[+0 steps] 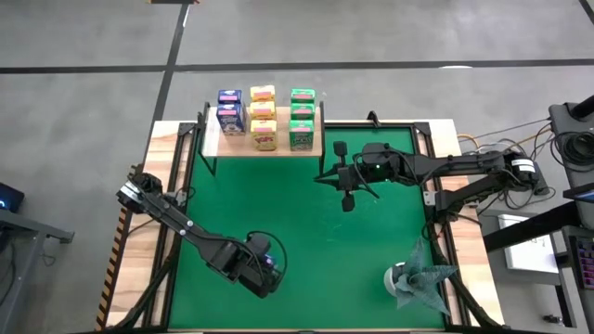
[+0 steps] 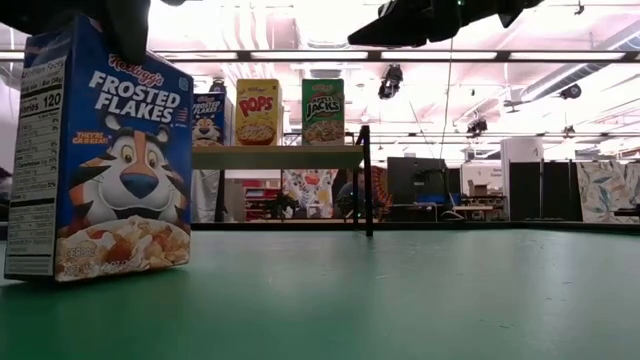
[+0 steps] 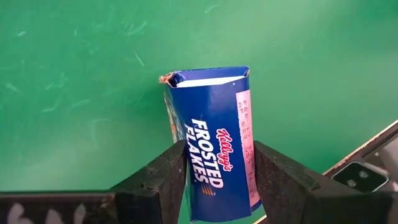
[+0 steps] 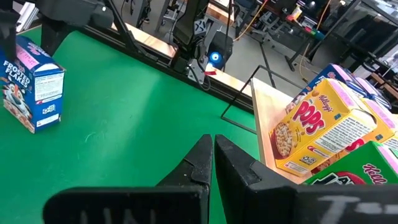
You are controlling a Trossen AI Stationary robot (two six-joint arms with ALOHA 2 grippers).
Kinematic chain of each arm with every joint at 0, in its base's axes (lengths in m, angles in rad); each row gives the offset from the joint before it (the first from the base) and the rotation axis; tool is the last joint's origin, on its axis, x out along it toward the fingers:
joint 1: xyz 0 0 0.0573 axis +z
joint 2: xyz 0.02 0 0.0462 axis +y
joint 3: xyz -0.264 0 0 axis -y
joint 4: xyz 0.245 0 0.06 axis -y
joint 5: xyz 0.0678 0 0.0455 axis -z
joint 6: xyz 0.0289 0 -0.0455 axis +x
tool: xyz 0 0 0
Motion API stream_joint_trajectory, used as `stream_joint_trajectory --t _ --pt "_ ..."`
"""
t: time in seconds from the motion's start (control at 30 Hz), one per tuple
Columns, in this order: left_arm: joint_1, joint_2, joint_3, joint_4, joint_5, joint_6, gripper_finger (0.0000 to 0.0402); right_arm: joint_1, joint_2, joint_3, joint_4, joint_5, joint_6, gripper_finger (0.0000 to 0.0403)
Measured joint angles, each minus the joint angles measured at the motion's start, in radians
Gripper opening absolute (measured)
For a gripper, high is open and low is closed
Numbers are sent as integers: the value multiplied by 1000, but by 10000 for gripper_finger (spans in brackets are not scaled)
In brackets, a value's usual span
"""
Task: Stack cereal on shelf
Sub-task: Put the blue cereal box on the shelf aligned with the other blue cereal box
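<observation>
While left end effector (image 3: pixel 217 180) clamps blue cereal box (image 3: pixel 214 149) on green mat (image 1: pixel 316 232), right end effector (image 4: pixel 212 155) fingers together near shelf (image 1: pixel 264 144)

left claw (image 3: pixel 219 180) clamping blue cereal box (image 3: pixel 214 149), green mat (image 3: pixel 81 81)

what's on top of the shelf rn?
The shelf carries eight cereal boxes: two blue, three yellow, three green, in three columns. The ninth, a blue box, stands on the mat, clamped by the left tool.
</observation>
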Motion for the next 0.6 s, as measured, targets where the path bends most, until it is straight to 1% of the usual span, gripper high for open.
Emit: stream_joint_trajectory --t 0.13,0.4,0.6 --pt "0 0 30 -1 -18 96 157 0 0 0 0 0 0 9" --pt "0 -1 158 -18 -107 453 157 0 0 0 0 0 0 9" --pt "7 -1 241 -205 -107 628 157 0 0 0 -2 0 0 9"
